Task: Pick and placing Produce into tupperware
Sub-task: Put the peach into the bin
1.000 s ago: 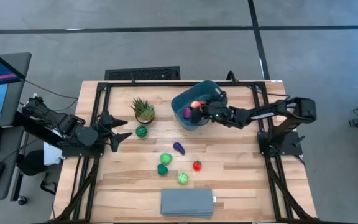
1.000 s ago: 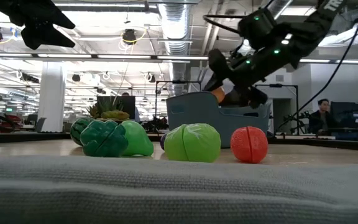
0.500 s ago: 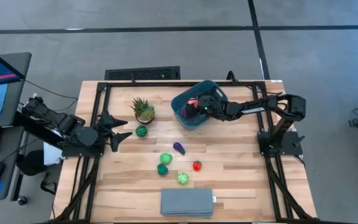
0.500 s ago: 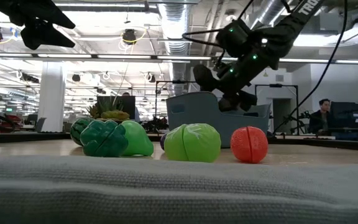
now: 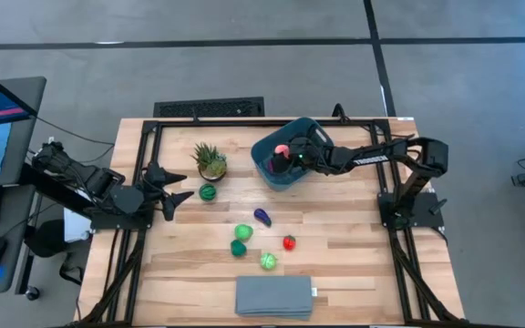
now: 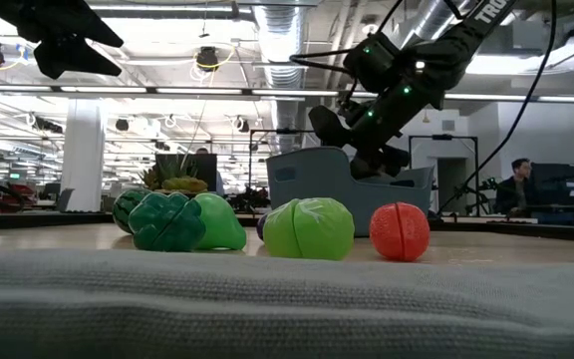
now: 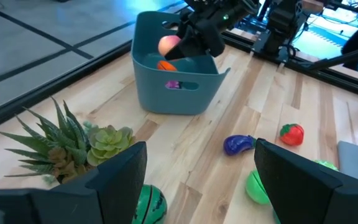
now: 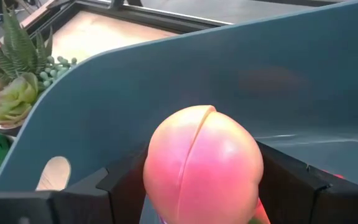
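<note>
The tupperware is a teal bin (image 5: 264, 146) standing at the far middle of the table. My right gripper (image 5: 287, 155) reaches over its rim, shut on a pink peach (image 8: 201, 165). An orange carrot (image 7: 166, 65) lies inside the bin. On the table rest a striped green ball (image 5: 208, 192), a purple eggplant (image 5: 262, 217), three green pieces (image 5: 243, 232) (image 5: 238, 248) (image 5: 268, 261) and a red piece (image 5: 289, 242). My left gripper (image 5: 179, 187) hovers open at the table's left, with nothing between its fingers. My right gripper pinches the peach's two opposite sides (image 8: 154, 177) between its two fingers (image 8: 284, 183), with the seam facing the wrist. The fingers slant down from the table's right side. The peach (image 7: 168, 45) hangs clear inside the bin's opening, above the carrot.
A spiky potted plant (image 5: 211, 160) stands left of the bin. A grey-blue slab (image 5: 273, 296) lies at the near edge. A keyboard (image 5: 210, 107) sits beyond the far edge. A person (image 6: 518, 179) is in the room behind.
My right gripper has lowered the peach a little farther into the bin and tipped its fingers downward. It has kept still for the last half second. The peach stays between the fingers.
</note>
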Action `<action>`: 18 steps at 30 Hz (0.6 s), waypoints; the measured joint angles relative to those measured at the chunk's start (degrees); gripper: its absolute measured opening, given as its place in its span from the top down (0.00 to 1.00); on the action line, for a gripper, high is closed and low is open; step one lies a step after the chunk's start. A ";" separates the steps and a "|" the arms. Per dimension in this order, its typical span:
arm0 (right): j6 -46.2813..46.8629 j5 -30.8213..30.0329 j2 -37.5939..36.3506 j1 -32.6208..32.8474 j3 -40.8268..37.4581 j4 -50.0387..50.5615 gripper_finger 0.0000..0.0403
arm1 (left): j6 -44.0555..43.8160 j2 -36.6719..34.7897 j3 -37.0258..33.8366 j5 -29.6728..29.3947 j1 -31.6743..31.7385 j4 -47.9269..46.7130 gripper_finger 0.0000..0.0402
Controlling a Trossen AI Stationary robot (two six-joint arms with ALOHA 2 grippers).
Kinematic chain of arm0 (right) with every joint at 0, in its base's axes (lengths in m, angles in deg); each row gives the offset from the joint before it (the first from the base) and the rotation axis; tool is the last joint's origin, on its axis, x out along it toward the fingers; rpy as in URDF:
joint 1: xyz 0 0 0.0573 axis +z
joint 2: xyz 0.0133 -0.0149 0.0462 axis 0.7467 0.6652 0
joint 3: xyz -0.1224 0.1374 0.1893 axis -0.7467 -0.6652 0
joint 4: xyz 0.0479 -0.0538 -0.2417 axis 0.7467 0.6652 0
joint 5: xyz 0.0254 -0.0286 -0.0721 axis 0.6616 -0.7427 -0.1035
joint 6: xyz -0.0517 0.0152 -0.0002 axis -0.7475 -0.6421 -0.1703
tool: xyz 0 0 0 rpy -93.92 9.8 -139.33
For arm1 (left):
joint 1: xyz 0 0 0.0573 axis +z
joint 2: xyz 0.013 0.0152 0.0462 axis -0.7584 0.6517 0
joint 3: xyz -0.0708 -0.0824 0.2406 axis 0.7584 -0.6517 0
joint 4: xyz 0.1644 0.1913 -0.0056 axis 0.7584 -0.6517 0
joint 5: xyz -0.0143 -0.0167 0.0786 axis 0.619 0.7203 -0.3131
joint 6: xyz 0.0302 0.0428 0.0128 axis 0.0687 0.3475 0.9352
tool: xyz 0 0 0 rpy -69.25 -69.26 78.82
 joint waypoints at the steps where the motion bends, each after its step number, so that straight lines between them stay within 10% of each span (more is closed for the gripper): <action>1: -0.02 0.00 0.00 0.00 0.00 0.00 0.30 | 0.00 0.00 0.00 0.00 0.00 0.00 0.29; 18: -0.41 0.81 0.00 0.02 -0.02 -0.09 0.17 | -0.48 0.00 0.00 -0.04 0.00 0.02 0.29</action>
